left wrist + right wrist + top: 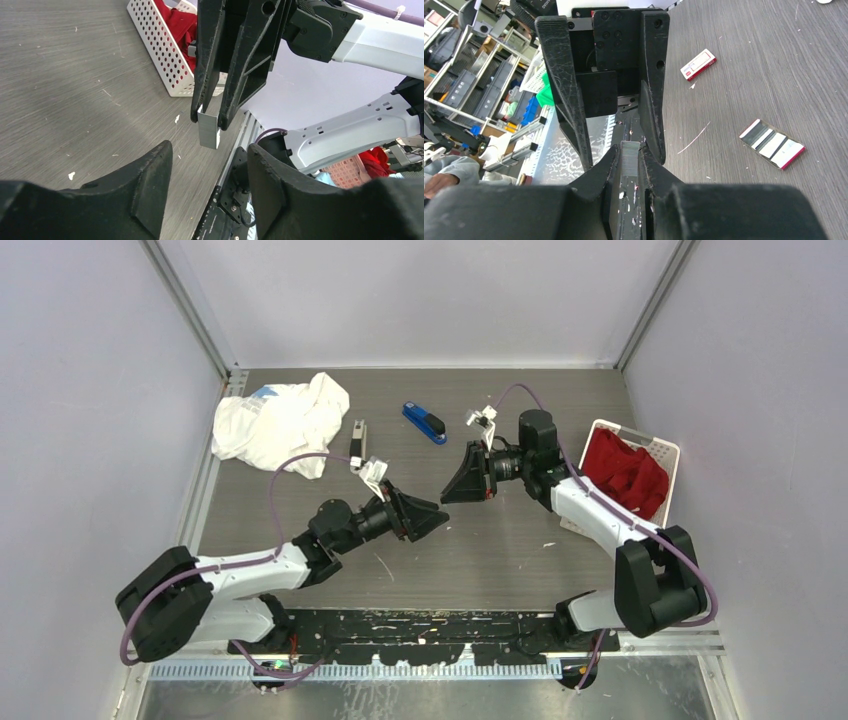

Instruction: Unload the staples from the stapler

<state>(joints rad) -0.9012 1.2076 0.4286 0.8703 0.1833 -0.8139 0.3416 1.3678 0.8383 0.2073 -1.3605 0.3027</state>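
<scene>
The staples (209,131), a short silvery strip, were held clear of the table (520,540) on the near side of the blue stapler (424,422), toward the arm bases, pinched at one end between the fingertips of the right gripper (209,117). The left gripper (438,516) faced it from the stapler's near left, its jaws spread to either side of the strip's free end without visibly touching it. A white cloth (280,425) lay left of the stapler, and a white perforated basket (668,451) holding red cloth (625,468) lay to its right.
</scene>
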